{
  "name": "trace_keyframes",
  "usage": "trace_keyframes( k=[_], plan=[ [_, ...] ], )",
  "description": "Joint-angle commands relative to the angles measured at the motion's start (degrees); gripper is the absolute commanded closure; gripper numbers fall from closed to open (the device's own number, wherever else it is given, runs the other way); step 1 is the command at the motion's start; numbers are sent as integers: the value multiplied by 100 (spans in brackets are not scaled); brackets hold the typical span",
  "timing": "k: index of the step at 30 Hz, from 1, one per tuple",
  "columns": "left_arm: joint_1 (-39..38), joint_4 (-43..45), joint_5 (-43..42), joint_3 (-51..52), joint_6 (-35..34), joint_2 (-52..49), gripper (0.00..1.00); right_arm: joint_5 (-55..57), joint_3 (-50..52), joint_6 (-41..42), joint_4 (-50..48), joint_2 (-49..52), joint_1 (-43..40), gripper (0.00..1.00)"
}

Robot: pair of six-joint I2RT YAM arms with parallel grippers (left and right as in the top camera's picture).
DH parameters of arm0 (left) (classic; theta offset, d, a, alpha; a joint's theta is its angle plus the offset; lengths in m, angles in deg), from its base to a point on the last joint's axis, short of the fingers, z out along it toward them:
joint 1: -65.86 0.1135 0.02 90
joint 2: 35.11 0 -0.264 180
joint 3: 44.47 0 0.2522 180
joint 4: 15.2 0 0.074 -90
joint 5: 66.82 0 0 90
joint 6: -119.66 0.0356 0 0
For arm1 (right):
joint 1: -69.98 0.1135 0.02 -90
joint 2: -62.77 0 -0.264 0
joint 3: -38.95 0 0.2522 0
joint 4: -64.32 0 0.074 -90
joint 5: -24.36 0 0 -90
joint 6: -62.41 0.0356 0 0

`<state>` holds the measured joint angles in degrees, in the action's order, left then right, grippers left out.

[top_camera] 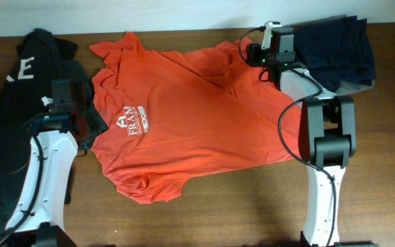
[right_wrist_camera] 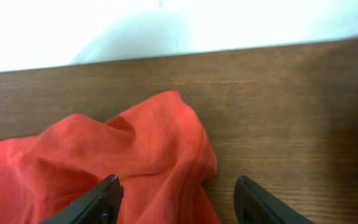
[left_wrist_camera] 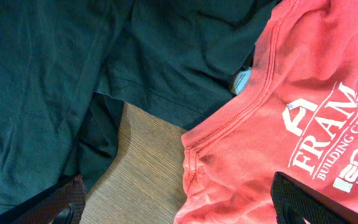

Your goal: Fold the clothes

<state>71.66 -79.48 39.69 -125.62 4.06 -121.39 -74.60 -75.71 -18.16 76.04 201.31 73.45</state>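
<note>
Shirt point(top_camera: 184, 116) lies spread on the table point(top_camera: 252, 206), logo point(top_camera: 132, 120) side up, wrinkled, one lower corner bunched.

Left gripper point(top_camera: 70, 110) hovers at the collar end of the shirt, fingers wide apart and holding nothing. From its wrist view, the gripper point(left_wrist_camera: 185, 208) has bare table point(left_wrist_camera: 142, 162) directly ahead between the fingers. The shirt point(left_wrist_camera: 303, 93) fills the side of the right-hand finger point(left_wrist_camera: 303, 199), collar seam point(left_wrist_camera: 229, 118) curving up and away, a small white tag point(left_wrist_camera: 241, 79) at its far end. The logo point(left_wrist_camera: 328, 137) sits just beyond that finger. A black garment point(left_wrist_camera: 73, 74) covers the other side and the far ground ahead – same black garment point(top_camera: 5, 137) lies beside and under the left arm, running under the shirt's edge.

Right gripper point(top_camera: 258, 55) is at the shirt's opposite end. From its wrist view, the gripper point(right_wrist_camera: 176, 202) is partly open, not clamped. A raised hump of shirt point(right_wrist_camera: 104, 155) lies between and ahead of the fingers, leaning toward the left one point(right_wrist_camera: 98, 199). Beyond the hump – bare table point(right_wrist_camera: 278, 93), then white wall point(right_wrist_camera: 166, 25).

A navy garment point(top_camera: 338, 48) lies just behind the right gripper's wrist, apart from the shirt.
</note>
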Motion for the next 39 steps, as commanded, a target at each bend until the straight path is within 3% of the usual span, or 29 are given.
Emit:
trace_keyframes(
  k=[1,7,13,17,20,22,24,26,28,32,39],
  plan=[
    [26,0,44,7,111,-50,5,-116,-17,273,-151,210,-4,40],
    [26,42,44,7,111,-50,5,-92,-17,474,-363,284,-4,52],
    [26,74,44,7,131,-50,5,-94,-17,892,-702,527,17,53],
    [26,107,44,7,131,-50,5,-92,-17,890,-866,542,28,52],
    [26,149,44,7,131,-50,5,-72,-17,892,-968,542,28,39],
    [26,155,44,7,131,-50,5,-74,-22,892,-979,542,28,40],
    [26,157,44,7,131,-50,5,-74,-26,892,-977,544,28,58],
    [26,166,44,7,131,-50,5,-76,-26,892,-975,542,28,85],
    [26,173,42,7,131,-50,5,-81,-33,905,-975,542,28,96],
    [26,173,42,7,131,-50,5,-101,-216,907,-769,542,15,96],
    [26,173,39,7,129,-50,5,-111,-1635,289,929,542,-17,96]
  ],
)
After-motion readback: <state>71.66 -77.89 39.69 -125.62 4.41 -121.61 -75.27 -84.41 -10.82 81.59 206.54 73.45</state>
